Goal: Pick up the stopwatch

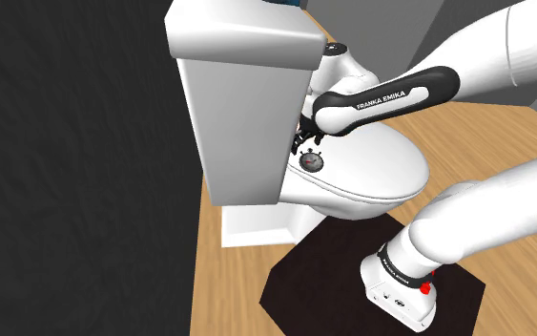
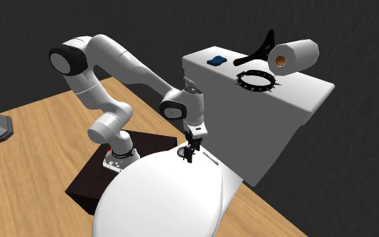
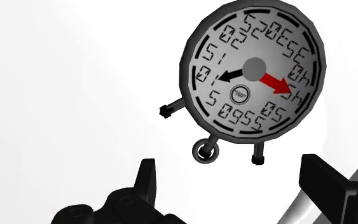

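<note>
1. The stopwatch (image 3: 254, 71) lies face up on the white toilet lid (image 1: 376, 181), close to the foot of the tank (image 1: 242, 124). In the shoulder view it sits just right of the frame's centre.
2. It has a grey dial in a dark rim, with one black hand and one red hand. A ring-shaped crown and two small stems stick out on the side toward the fingers (image 3: 147, 183).
3. The fingers stand wide apart and hold nothing. The stopwatch is just beyond their tips and neither finger touches it.
4. In the second exterior view the fingers (image 2: 193, 155) point down at the lid near the frame's centre, with the stopwatch (image 2: 183, 153) just to their left.
5. In the shoulder view the white arm (image 1: 390, 95) comes in from the upper right, and the fingers (image 1: 302, 143) hang just above the stopwatch (image 1: 312, 162).
6. On the tank top (image 2: 302, 91), at the upper right of the second exterior view, lie a small blue object (image 2: 216, 60), a black spiked ring (image 2: 256, 81) and a white roll (image 2: 293, 55).
7. The arm's base stands on a dark box (image 1: 304, 286) on a wooden floor (image 1: 233, 286).
</note>
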Robot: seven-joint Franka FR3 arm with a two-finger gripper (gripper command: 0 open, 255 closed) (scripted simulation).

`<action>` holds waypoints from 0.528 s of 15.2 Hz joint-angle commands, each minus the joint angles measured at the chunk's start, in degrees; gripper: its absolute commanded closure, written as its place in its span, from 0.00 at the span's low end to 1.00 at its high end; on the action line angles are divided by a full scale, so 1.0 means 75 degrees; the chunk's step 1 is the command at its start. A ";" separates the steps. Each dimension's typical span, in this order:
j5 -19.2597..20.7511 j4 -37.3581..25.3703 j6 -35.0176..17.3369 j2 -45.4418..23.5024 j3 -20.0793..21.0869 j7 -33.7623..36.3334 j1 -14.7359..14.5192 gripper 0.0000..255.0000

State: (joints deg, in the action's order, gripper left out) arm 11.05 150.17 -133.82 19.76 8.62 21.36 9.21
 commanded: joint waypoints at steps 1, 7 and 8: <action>0.0009 0.0038 -0.0047 -0.0006 0.0001 0.0011 0.0003 1.00; 0.0015 0.0025 -0.0063 -0.0036 0.0011 0.0029 0.0004 1.00; 0.0016 0.0021 -0.0066 -0.0045 0.0017 0.0037 0.0002 1.00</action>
State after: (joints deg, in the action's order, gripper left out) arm 11.16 150.18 -134.22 19.69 8.74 21.59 9.21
